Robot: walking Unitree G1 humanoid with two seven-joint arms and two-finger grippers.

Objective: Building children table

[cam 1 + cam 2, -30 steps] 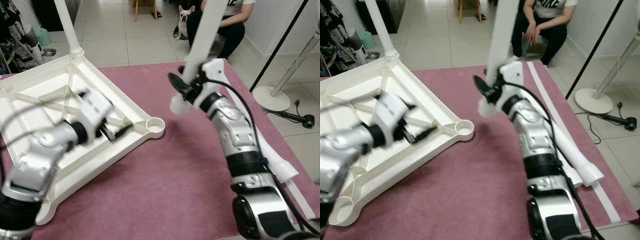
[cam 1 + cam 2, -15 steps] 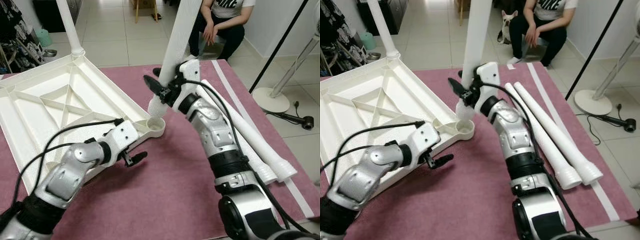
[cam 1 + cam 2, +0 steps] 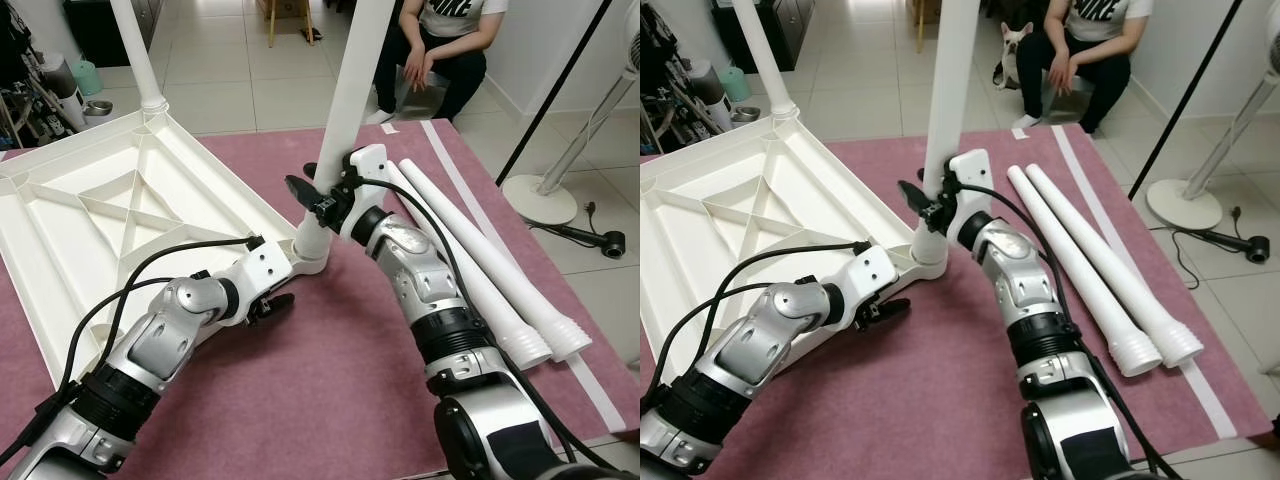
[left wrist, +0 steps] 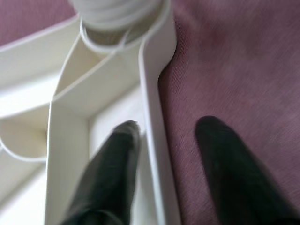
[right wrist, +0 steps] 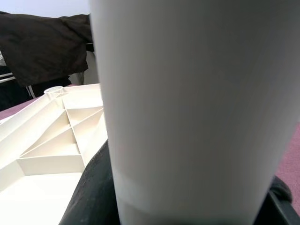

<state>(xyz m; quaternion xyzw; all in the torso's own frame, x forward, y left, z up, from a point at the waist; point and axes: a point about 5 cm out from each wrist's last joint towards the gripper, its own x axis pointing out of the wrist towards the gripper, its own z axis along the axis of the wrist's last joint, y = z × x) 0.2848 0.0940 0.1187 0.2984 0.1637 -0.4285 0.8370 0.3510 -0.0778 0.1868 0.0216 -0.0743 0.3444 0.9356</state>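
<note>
Left eye view: the right gripper (image 3: 318,197) pinches the upright table leg (image 3: 345,110) standing in the tabletop's (image 3: 90,215) near corner socket (image 3: 312,257). The left gripper (image 3: 270,305), fingers spread, straddles the tabletop rim beside it.

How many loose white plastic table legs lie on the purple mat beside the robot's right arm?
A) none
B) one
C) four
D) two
D: two loose white plastic table legs lie side by side on the purple mat, apart from the one the right gripper holds.
</note>
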